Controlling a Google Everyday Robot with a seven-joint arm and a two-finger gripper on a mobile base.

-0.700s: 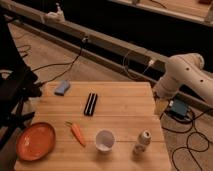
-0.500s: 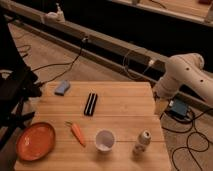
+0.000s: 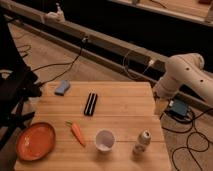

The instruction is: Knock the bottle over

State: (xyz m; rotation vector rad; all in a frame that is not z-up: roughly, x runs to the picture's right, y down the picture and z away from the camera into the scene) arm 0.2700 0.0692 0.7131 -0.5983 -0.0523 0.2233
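The bottle (image 3: 142, 141) is small and whitish-grey with a narrower neck. It stands upright near the front right corner of the wooden table (image 3: 120, 105), just right of the wider white cup (image 3: 104, 139). My white arm (image 3: 182, 75) reaches in from the right, and its gripper (image 3: 159, 107) hangs at the table's right edge, above and to the right of the bottle, apart from it.
An orange plate (image 3: 35, 140) sits at the front left, a carrot (image 3: 76, 132) beside it, a black bar-shaped object (image 3: 90, 104) mid-table and a blue sponge (image 3: 62, 88) at the back left. Cables and a blue device (image 3: 179, 108) lie on the floor at the right.
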